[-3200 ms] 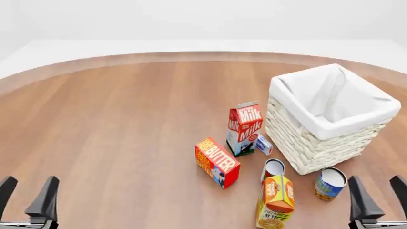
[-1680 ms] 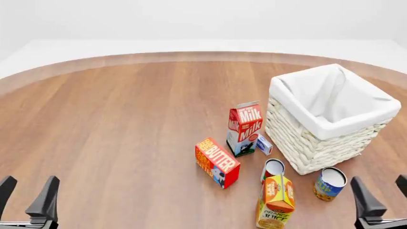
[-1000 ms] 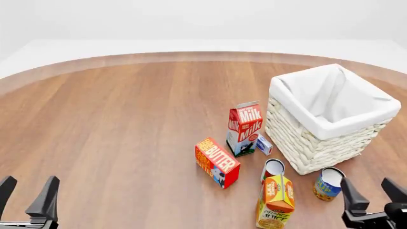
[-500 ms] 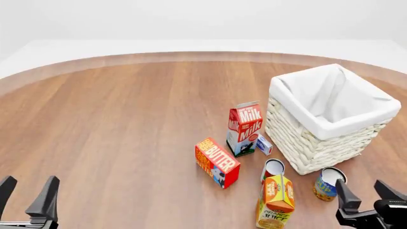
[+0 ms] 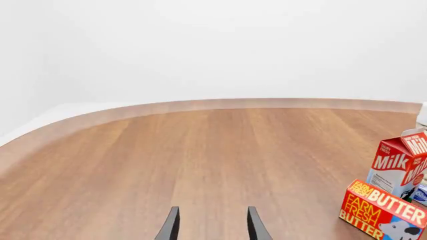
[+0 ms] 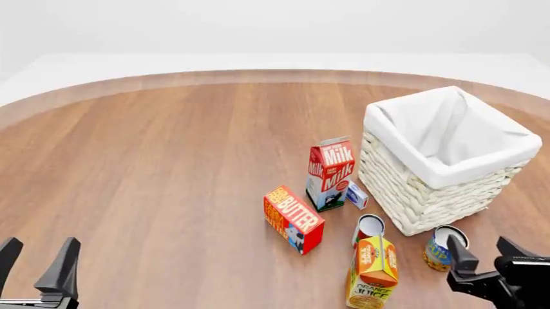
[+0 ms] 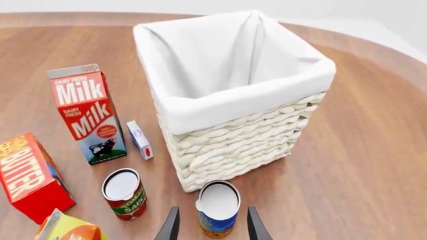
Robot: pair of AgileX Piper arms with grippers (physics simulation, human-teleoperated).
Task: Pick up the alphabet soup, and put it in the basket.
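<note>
The alphabet soup is a short can with a blue and yellow label and a pale flat top, standing upright just in front of the basket. That basket is a large white wicker one with a cloth lining. My right gripper is open, raised right beside the can on its near right side, and in the right wrist view the can shows between the fingers. My left gripper is open at the near left, far from the can.
A red-and-white can and an orange juice carton stand left of the soup. Further left are a butter box, a milk carton and a small white box.
My right gripper has moved in from the right edge and forward toward the soup can, now partly covering it in the front view. The left gripper has stayed still.
</note>
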